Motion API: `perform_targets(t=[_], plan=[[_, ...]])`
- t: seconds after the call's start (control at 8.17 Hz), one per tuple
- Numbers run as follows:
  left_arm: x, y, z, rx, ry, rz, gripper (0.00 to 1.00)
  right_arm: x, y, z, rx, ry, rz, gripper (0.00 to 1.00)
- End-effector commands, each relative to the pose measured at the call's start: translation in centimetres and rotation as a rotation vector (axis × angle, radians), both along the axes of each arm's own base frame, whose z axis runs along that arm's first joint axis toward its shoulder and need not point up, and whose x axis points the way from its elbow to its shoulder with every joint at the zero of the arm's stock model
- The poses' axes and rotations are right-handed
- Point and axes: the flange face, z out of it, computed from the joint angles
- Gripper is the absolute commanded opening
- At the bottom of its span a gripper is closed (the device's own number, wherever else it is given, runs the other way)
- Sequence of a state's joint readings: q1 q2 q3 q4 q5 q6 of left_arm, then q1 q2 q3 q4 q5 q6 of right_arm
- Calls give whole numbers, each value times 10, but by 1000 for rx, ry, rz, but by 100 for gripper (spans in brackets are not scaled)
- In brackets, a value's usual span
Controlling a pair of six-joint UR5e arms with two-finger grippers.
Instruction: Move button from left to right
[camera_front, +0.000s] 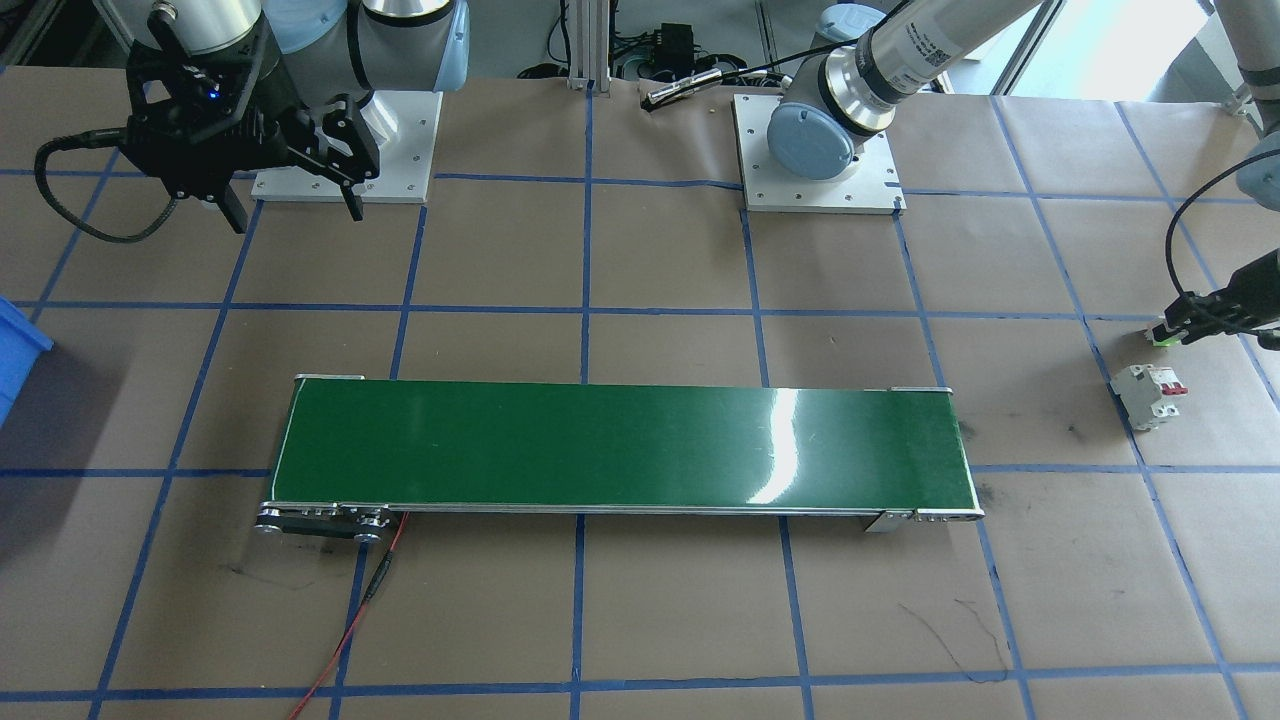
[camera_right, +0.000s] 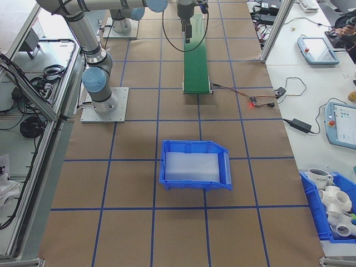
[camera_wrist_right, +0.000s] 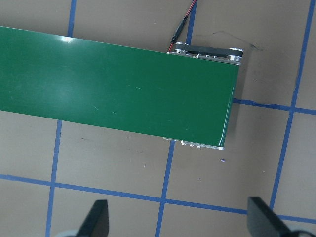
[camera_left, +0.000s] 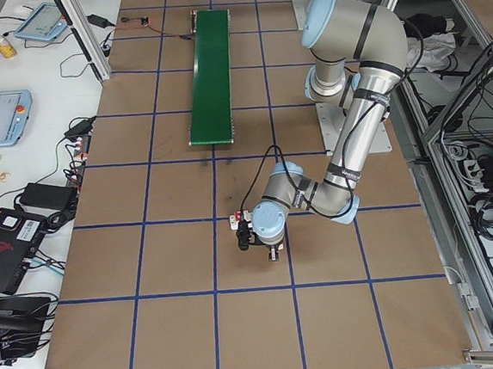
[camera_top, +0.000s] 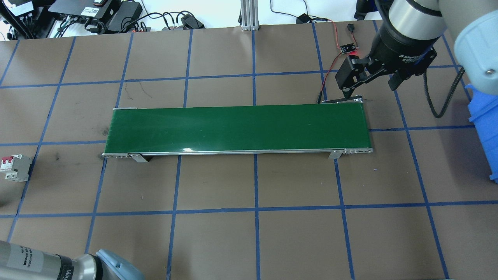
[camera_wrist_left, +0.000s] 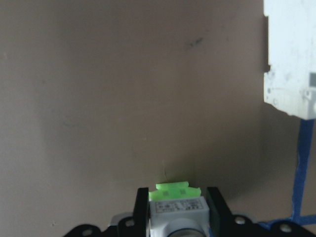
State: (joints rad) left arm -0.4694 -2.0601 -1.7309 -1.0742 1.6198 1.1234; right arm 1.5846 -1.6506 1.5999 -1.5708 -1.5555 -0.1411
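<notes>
1. Front-facing view: the left pincer (camera_front: 1172,330) was at the picture's right edge, clamped on the button (camera_front: 1161,336), whose green cap showed at its tips. The white circuit breaker (camera_front: 1148,394) stood just beside it. The right pincer (camera_front: 295,205) hung spread and empty beyond the conveyor belt's (camera_front: 620,445) end.
2. Overhead view: right pincer (camera_top: 371,83) above the belt's (camera_top: 237,128) far right corner; breaker (camera_top: 15,168) at the left edge; the button was out of frame.
3. Left-side view: near arm bent low to the table (camera_left: 190,327), its pincer (camera_left: 253,234) close to the surface.
4. Left wrist view: the button (camera_wrist_left: 176,202) sat between the fingers (camera_wrist_left: 142,207); whether lifted clear could not be told.
5. Right wrist view: fingers (camera_wrist_right: 96,219) wide apart over the belt (camera_wrist_right: 113,89).
6. Judgement: pickup stage. The next move called for raising the button and setting it on the belt's left end.
</notes>
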Motion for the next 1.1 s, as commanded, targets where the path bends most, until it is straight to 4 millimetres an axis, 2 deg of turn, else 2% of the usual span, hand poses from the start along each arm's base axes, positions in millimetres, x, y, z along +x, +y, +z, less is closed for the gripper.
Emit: perform_targets(t=[0.0, 0.12, 0.24, 0.37, 0.49, 0.61, 0.86, 0.98], plan=[[0, 1, 5, -2, -5, 7, 32, 0, 0, 0, 0, 0, 0, 100], [0, 1, 18, -6, -12, 4, 24, 0, 0, 0, 0, 0, 0, 100], [-4, 3, 22, 16, 29, 10, 21, 0, 0, 0, 0, 0, 0, 100], [-1, 1, 61, 1, -14, 46, 21, 0, 0, 0, 0, 0, 0, 100], [-9, -2, 99, -5, -14, 96, 11, 0, 0, 0, 0, 0, 0, 100], [-19, -6, 128, -18, -40, 132, 11, 0, 0, 0, 0, 0, 0, 100], [-68, -36, 174, -80, -77, 203, 11, 0, 0, 0, 0, 0, 0, 100], [-98, -50, 183, -61, -71, 302, 11, 0, 0, 0, 0, 0, 0, 100]])
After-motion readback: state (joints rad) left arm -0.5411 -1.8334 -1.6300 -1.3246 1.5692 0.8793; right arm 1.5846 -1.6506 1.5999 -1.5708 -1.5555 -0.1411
